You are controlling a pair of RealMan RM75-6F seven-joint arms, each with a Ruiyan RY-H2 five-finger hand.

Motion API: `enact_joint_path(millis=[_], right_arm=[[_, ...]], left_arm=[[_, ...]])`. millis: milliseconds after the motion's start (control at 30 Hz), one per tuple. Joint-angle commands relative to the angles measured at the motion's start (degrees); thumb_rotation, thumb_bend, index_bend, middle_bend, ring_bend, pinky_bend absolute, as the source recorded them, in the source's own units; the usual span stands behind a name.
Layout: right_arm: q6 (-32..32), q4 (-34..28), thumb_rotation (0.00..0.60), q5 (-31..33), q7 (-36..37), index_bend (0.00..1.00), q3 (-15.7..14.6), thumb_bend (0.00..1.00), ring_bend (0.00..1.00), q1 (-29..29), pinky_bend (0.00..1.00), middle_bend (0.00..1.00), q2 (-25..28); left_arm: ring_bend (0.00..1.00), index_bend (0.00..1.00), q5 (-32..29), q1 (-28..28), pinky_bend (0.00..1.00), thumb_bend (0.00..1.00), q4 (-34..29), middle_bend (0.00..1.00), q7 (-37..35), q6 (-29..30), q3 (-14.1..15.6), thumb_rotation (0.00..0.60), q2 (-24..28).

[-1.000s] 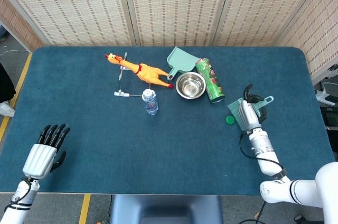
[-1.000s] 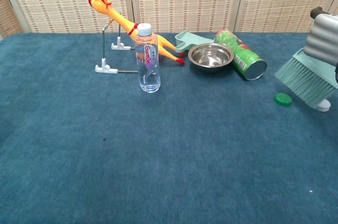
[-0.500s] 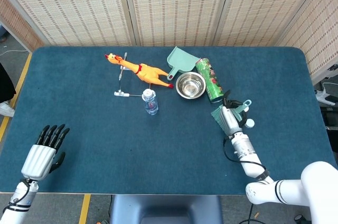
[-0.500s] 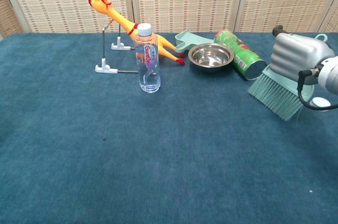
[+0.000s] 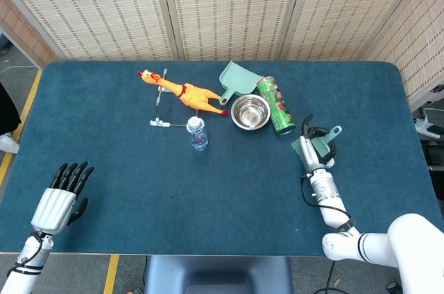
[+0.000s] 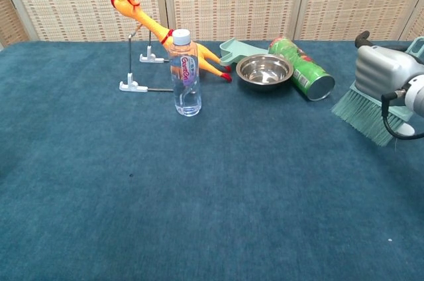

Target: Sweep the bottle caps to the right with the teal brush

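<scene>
**Chest view: brush has swung back to the right, green cap gone from sight**

So the right hand (image 6: 381, 72) is clenched around the brush (image 6: 371, 110), bristles down on the table (image 6: 199, 195) at the far right edge of frame. Half a second ago the brush sat further left, close to the can (image 6: 303, 77); now it's pulled rightward again, so that looks like one sweep stroke carried through. A second ago a green cap lay in plain view just left of the bristles. I can't find it in either view now, so my guess is it's under or behind the brush head, being pushed along. Can't confirm that though.

White cap (image 6: 406, 130) peeks out just right of the bristles, touching or nearly so. In the head view it's a pale spot by the right hand (image 5: 313, 155), hard to make out.

Left hand (image 5: 59, 200) hovers open over the near left of the table, fingers spread, holding nothing, well apart from all this.

Bowl (image 6: 265, 69), bottle (image 6: 186, 74) and rubber chicken (image 6: 156, 26) look untouched. I'd say the sweep is partway done, with table still to cover on the right.
</scene>
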Motion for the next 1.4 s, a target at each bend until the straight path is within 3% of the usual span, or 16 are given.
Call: enact_joint_path(millis=[33, 400, 600, 967, 1100, 1233, 1300, 1400], right_arm=[[-0.5, 1.4, 0.600, 0.4, -0.3, 0.95, -0.4, 0.33, 0.52, -0.4, 0.17, 0.80, -0.1], [-1.6, 4.9, 0.600, 0.6, 2.6, 0.95, -1.1, 0.33, 0.52, -3.0, 0.17, 0.80, 2.7], [-0.3, -1.0, 0.600, -6.2, 17.6, 0.95, 2.1, 0.33, 0.53, -4.2, 0.17, 0.80, 6.8], [2.9, -21.8, 0.600, -12.3, 41.0, 0.95, 6.1, 0.33, 0.53, -9.7, 0.17, 0.80, 16.4], [2.2, -23.3, 0.600, -15.3, 48.9, 0.95, 5.3, 0.33, 0.53, -12.3, 0.17, 0.80, 15.1], [0.5, -19.7, 0.600, -15.8, 52.1, 0.95, 4.5, 0.33, 0.53, -14.2, 0.17, 0.80, 10.9], [-1.8, -16.4, 0.600, -15.0, 54.6, 0.88, 4.7, 0.33, 0.52, -14.7, 0.17, 0.80, 8.2], [-4.8, -11.4, 0.600, -15.0, 59.3, 0.61, 4.8, 0.33, 0.45, -15.7, 0.17, 0.71, 4.6]], left_arm=[[0.00, 0.00, 0.0, 0.0, 0.05, 0.47, 0.1, 0.00, 0.2, -0.1, 0.1, 0.600, -0.2], [0.00, 0.00, -0.5, -0.3, 0.05, 0.46, 0.4, 0.00, 0.6, -1.2, 0.1, 0.600, -0.6], [0.00, 0.00, -0.3, 0.0, 0.05, 0.46, 0.2, 0.00, 0.6, -0.4, 0.1, 0.600, -0.5], [0.00, 0.00, -0.4, -0.2, 0.05, 0.46, 0.2, 0.00, 0.1, -0.3, -0.2, 0.600, -0.2], [0.00, 0.00, -0.1, 0.1, 0.05, 0.46, 0.1, 0.00, 0.3, 0.0, 0.1, 0.600, -0.3], [0.00, 0.00, -0.1, 0.3, 0.05, 0.46, 0.0, 0.00, 0.3, 0.3, 0.1, 0.600, -0.2], [0.00, 0.00, 0.0, 0.3, 0.05, 0.46, -0.1, 0.00, 0.2, 0.4, 0.2, 0.600, -0.2], [0.00, 0.00, 0.0, 0.2, 0.05, 0.46, -0.2, 0.00, 0.2, 0.2, 0.2, 0.600, -0.1]])
